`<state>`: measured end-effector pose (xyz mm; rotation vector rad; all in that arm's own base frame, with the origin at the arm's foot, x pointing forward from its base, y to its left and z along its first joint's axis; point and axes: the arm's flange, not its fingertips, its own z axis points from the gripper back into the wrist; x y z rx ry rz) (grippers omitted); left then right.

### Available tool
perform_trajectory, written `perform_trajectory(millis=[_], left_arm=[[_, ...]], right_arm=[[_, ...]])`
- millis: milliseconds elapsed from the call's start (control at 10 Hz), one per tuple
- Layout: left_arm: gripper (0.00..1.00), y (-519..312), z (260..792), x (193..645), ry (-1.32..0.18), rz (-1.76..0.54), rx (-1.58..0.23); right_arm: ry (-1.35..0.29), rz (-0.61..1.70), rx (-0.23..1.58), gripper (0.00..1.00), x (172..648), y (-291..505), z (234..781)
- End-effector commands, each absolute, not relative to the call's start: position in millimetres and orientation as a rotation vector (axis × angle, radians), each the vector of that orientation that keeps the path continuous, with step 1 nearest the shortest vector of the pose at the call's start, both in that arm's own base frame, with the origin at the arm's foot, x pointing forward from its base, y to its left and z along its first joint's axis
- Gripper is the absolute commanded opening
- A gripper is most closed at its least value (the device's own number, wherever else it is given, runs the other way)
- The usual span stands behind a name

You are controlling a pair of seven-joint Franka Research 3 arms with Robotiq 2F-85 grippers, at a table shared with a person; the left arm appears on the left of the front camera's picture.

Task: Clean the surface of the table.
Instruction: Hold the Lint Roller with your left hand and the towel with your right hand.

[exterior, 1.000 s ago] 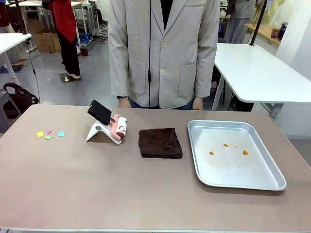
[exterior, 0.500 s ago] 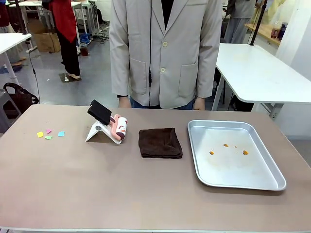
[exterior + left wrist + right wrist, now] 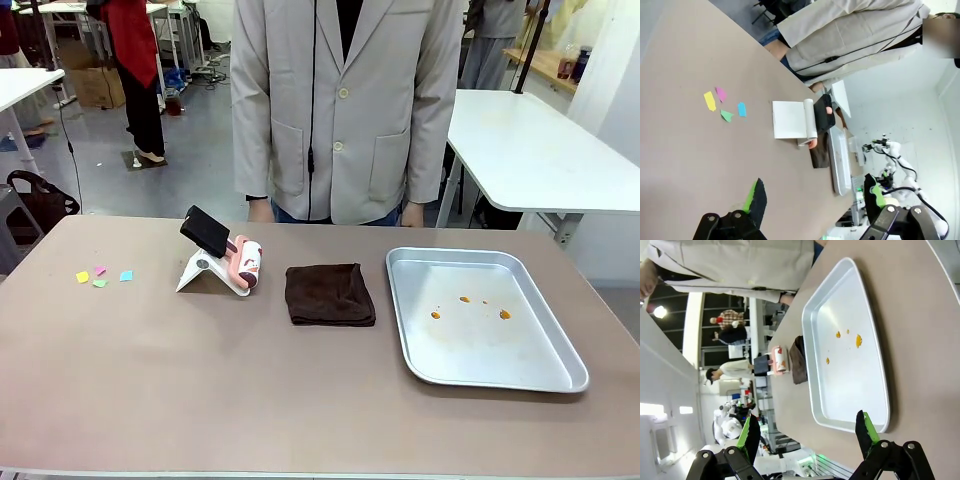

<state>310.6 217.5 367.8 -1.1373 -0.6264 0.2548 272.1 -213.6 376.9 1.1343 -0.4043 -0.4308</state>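
Person (image 3: 345, 110) shifted slightly right. Tray (image 3: 470, 350) by right edge, scraps (image 3: 100, 276) near left; table (image 3: 250, 400) near half bare. Left gripper (image 3: 814, 187), right gripper (image 3: 806, 419): wide apart, empty.

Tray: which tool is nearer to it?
Right. The right tool hangs open near the tray's edge; the left tool is off by the scraps.

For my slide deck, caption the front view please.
Table before cleaning: coloured paper scraps, a lint roller, a folded dark cloth and a spotted metal tray, person standing opposite.
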Motion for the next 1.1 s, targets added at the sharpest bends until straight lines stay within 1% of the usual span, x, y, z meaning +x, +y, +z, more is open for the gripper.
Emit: perform_trajectory(millis=[0,100,300,400,600,700,900,1000], left_arm=[[1.0,195,402,322,-0.619,0.22,-1.0],[1.0,178,425,339,-0.603,0.153,-0.913],[1.0,140,460,385,-0.562,0.07,-0.833],[1.0,114,470,406,-0.49,0.039,-0.792],[1.0,40,481,440,-0.438,-0.041,-0.66],[1.0,4,485,452,-0.417,-0.076,-0.612],[1.0,-27,488,466,-0.428,-0.164,-0.611],[1.0,-40,482,473,-0.415,-0.182,-0.582]], right_arm=[[-0.404,-0.406,0.94,1.0,286,-164,419],[-0.415,-0.361,0.862,1.0,303,-129,445],[-0.391,-0.226,0.717,1.0,348,-42,484],[-0.362,-0.183,0.655,1.0,370,3,493],[-0.267,-0.085,0.495,1.0,410,88,492],[-0.25,0.001,0.436,1.0,425,130,485],[-0.253,0.11,0.373,1.0,447,184,466],[-0.242,0.155,0.352,1.0,459,206,454]])
